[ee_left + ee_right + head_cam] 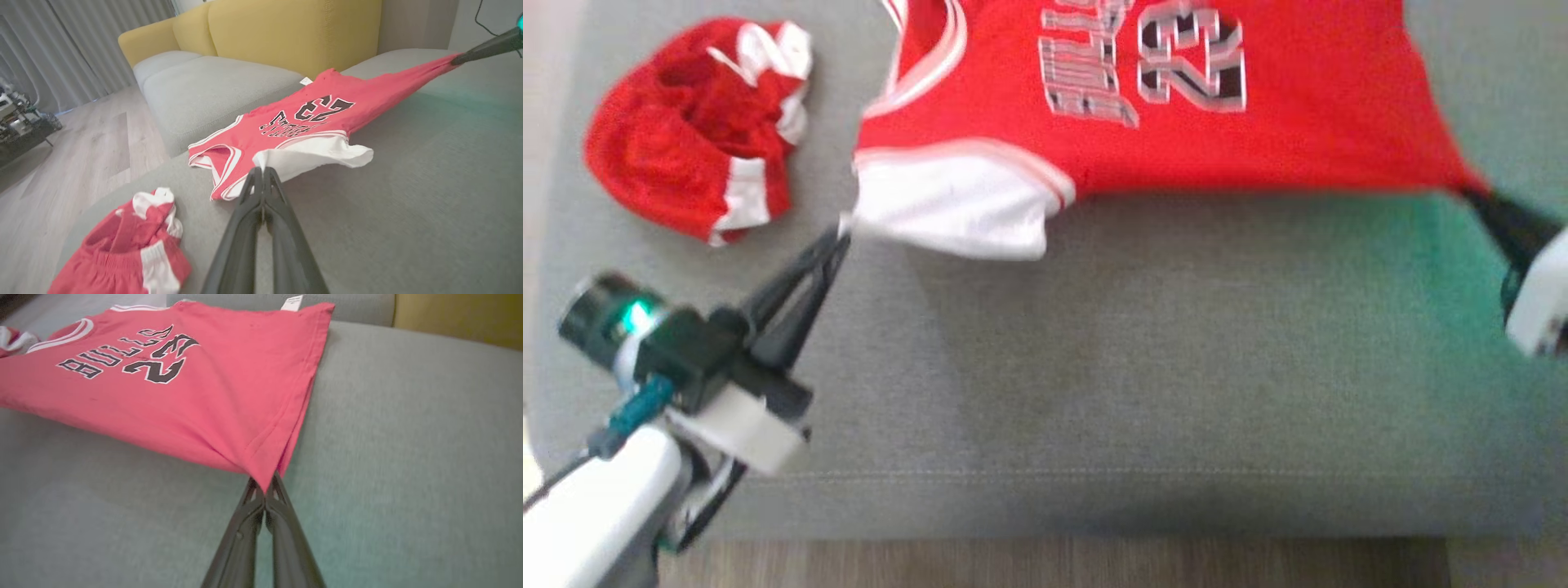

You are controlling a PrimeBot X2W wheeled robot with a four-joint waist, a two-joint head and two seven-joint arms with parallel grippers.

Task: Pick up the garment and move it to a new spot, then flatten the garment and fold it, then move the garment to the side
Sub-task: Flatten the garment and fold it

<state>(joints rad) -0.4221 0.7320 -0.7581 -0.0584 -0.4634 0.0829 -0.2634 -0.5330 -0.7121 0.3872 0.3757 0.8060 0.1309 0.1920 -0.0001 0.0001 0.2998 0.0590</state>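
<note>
Jersey (1176, 122) stretched taut, pinched by left tool (844, 233) and right tool (1470, 193).

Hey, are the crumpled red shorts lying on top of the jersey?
No, the shorts sit bunched on the grey cushion to the left of the jersey, with bare cushion between them.

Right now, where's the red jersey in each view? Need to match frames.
Head view: jersey across the top, centre to right.
Left wrist view: jersey mid-frame, stretching to the upper right.
Right wrist view: jersey upper left, corner reaching centre.
Shared landmark: the black 23 print.
</note>
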